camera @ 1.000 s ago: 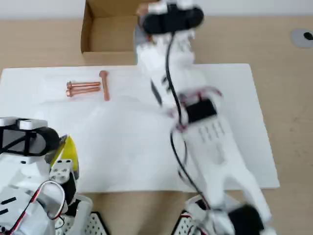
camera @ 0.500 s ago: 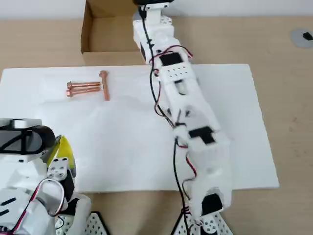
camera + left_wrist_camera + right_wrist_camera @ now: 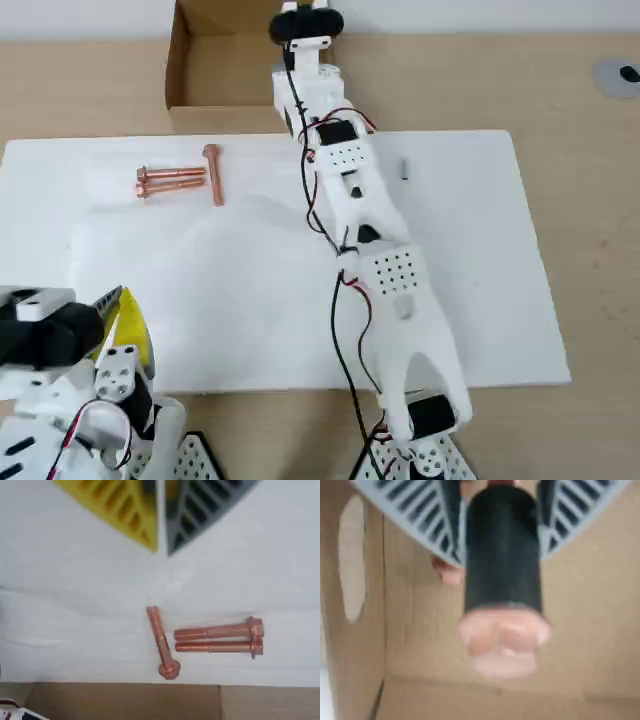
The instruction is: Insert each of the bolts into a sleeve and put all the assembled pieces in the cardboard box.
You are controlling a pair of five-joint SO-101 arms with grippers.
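Three copper bolts lie on the white mat (image 3: pixel 460 300) near its far left: two side by side (image 3: pixel 172 181) and one crosswise (image 3: pixel 213 173). In the left wrist view they are the pair (image 3: pixel 217 639) and the single bolt (image 3: pixel 161 642). My left gripper (image 3: pixel 161 550) hangs shut and empty over the mat's near left, well short of the bolts, its yellow finger (image 3: pixel 126 312) visible from above. My right arm (image 3: pixel 350 200) stretches across the mat to the cardboard box (image 3: pixel 215 70). My right gripper (image 3: pixel 502 555) is shut on a black sleeve (image 3: pixel 502 555) with a copper bolt head (image 3: pixel 502 640) sticking out, held over the box floor (image 3: pixel 600 645).
A small dark piece (image 3: pixel 404 169) lies on the mat just right of the right arm. The box has tall walls and a slot hole (image 3: pixel 352 555) in one side. A round grey fitting (image 3: pixel 618 76) sits in the tabletop at the far right.
The right arm has stretched out straight, carrying its gripper farther into the box. The left arm has sunk slightly toward the table's near edge.
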